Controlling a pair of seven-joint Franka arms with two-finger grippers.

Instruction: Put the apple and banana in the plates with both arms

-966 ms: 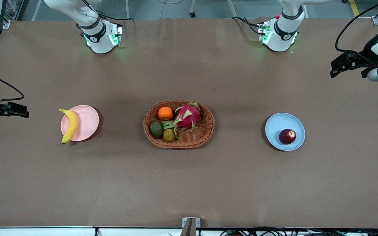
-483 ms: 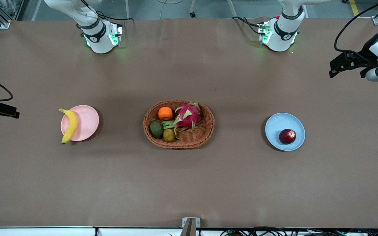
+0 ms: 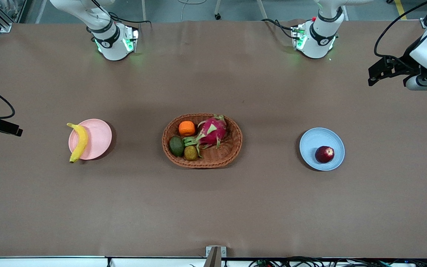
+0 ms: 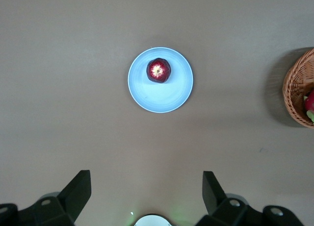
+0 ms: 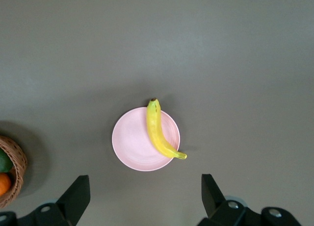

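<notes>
Apple (image 3: 324,154): is sitting on the blue plate (image 3: 315,141), on the part of it nearer the front camera.
Banana (image 3: 78,142): is lying across the pink plate (image 3: 98,139) along its edge toward the right arm's end, both tips overhanging the rim.
Basket (image 3: 232,148): is resting between the two plates, holding an orange (image 3: 186,128), a dragon fruit (image 3: 212,130) and two green fruits.
Left gripper (image 4: 146,191): is hanging high over the table's left-arm end, fingers spread wide, holding nothing.
Right gripper (image 5: 145,194): is hanging high over the right-arm end, fingers spread wide, holding nothing.
</notes>
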